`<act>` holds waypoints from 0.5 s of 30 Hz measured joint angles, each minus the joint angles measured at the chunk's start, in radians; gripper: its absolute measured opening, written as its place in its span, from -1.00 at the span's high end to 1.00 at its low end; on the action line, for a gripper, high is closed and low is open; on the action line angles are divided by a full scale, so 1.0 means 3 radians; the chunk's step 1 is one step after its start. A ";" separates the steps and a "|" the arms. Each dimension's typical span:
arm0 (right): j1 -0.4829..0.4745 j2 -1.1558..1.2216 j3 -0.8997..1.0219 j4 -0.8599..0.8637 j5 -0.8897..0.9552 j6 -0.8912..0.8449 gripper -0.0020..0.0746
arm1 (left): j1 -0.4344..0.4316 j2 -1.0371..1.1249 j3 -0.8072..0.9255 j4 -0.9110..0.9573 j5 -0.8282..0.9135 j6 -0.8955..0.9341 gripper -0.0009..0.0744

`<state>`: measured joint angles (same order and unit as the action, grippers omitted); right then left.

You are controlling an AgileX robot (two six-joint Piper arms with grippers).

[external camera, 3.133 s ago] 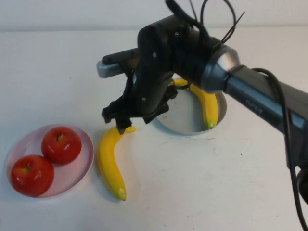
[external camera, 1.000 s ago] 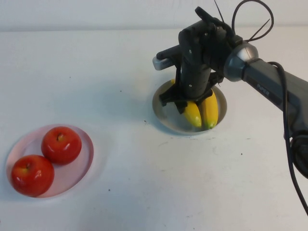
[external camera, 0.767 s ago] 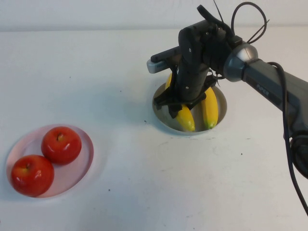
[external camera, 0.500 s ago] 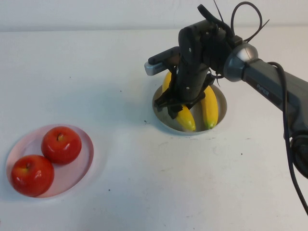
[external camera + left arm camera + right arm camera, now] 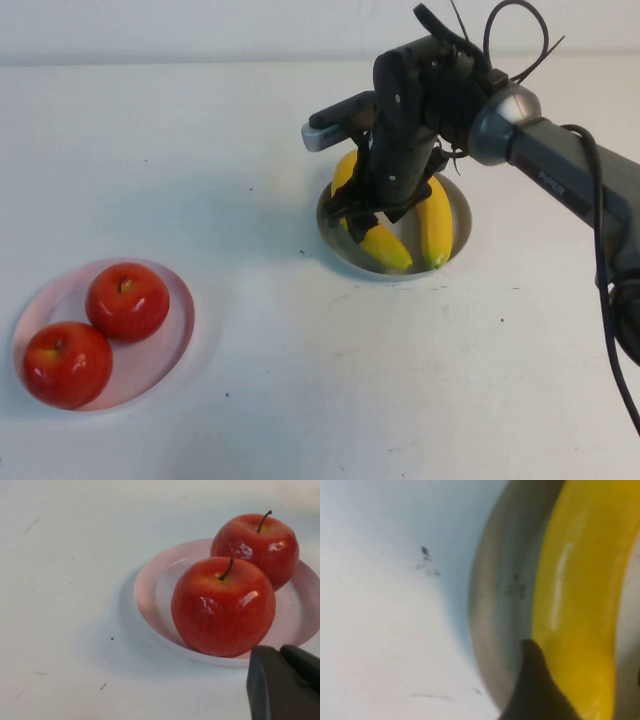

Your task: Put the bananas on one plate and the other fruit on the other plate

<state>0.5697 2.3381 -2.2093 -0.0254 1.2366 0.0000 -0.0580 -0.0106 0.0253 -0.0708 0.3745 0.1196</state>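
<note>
Left wrist view: apple stems (image 5: 227,570).

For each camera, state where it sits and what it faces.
High view: raised, angled down at the table; shows the right arm, right gripper over the grey plate.
Left wrist view: low, facing the apples; shut left gripper at its edge.
Right wrist view: close above a banana.
High and left wrist views share the pink plate.

No readable text, labels or signs except the "PIPER" logo on the right arm.
</note>
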 joint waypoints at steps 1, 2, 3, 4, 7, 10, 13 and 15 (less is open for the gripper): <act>0.0000 -0.0033 0.0000 0.0026 0.0000 0.0000 -0.04 | 0.0000 0.0000 0.0000 0.0000 0.0000 0.0000 0.97; 0.0000 -0.0082 0.0000 0.0055 0.0000 0.0021 0.03 | 0.0000 0.0000 0.0000 0.0000 0.0000 0.0000 0.97; 0.0000 -0.0145 0.0000 0.0085 0.0000 0.0049 0.12 | 0.0000 0.0000 0.0000 0.0000 0.0000 0.0000 0.97; 0.0007 -0.0202 0.0000 0.0085 0.0000 0.0092 0.20 | 0.0000 0.0000 0.0000 0.0000 0.0000 0.0000 0.97; 0.0057 -0.0460 0.0000 0.0105 0.0000 0.0167 0.55 | 0.0000 0.0000 0.0000 0.0000 0.0000 0.0000 0.97; 0.0120 -0.0737 0.0072 0.0185 0.0003 0.0183 0.85 | 0.0000 0.0000 0.0000 0.0000 0.0000 0.0000 0.97; 0.0164 -0.1056 0.0254 0.0254 0.0009 0.0176 0.95 | 0.0000 0.0000 0.0000 0.0000 0.0000 0.0000 0.97; 0.0172 -0.1315 0.0467 0.0274 0.0012 0.0171 0.97 | 0.0000 0.0000 0.0000 0.0000 0.0000 0.0000 0.97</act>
<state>0.6213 1.9437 -2.0692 0.0569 1.2402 0.0512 -0.0580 -0.0106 0.0253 -0.0708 0.3745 0.1196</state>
